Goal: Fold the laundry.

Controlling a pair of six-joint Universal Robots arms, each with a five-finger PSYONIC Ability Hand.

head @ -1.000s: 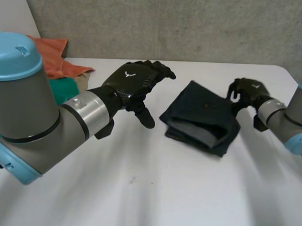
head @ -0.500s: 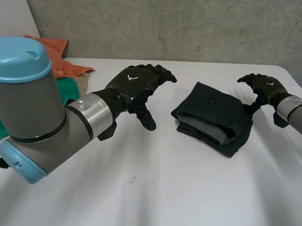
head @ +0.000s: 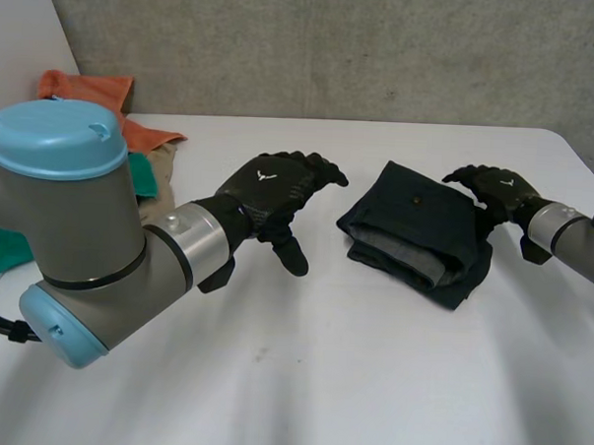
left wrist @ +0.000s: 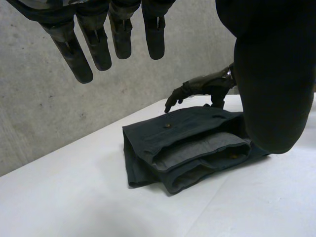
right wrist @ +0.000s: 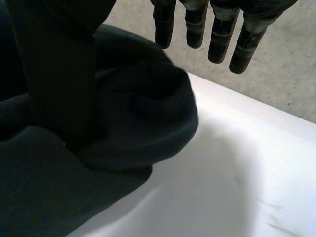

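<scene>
A dark navy garment (head: 415, 233) lies folded into a thick bundle on the white table (head: 300, 380), grey lining showing at its open near side (left wrist: 197, 153). My left hand (head: 274, 192) hovers open a little to its left, fingers (left wrist: 94, 47) straight and apart from the thumb (left wrist: 274, 74), touching nothing. My right hand (head: 491, 184) is at the bundle's far right edge. Its fingers (right wrist: 212, 29) are straight above the cloth (right wrist: 143, 113), and its thumb (right wrist: 54, 69) lies against the fold. From the left wrist view, the right hand (left wrist: 202, 85) arches over the garment's far edge.
A heap of unfolded laundry sits at the table's far left: an orange cloth (head: 95, 100), a beige piece (head: 164, 162) and a green one (head: 5, 249). A grey concrete wall (head: 334, 47) stands behind the table. The table's right edge (head: 586, 156) runs close behind my right hand.
My right hand, curled on the garment's right edge a second ago, has opened its fingers. The bundle has shifted slightly to the right. My left arm has lowered a little.
</scene>
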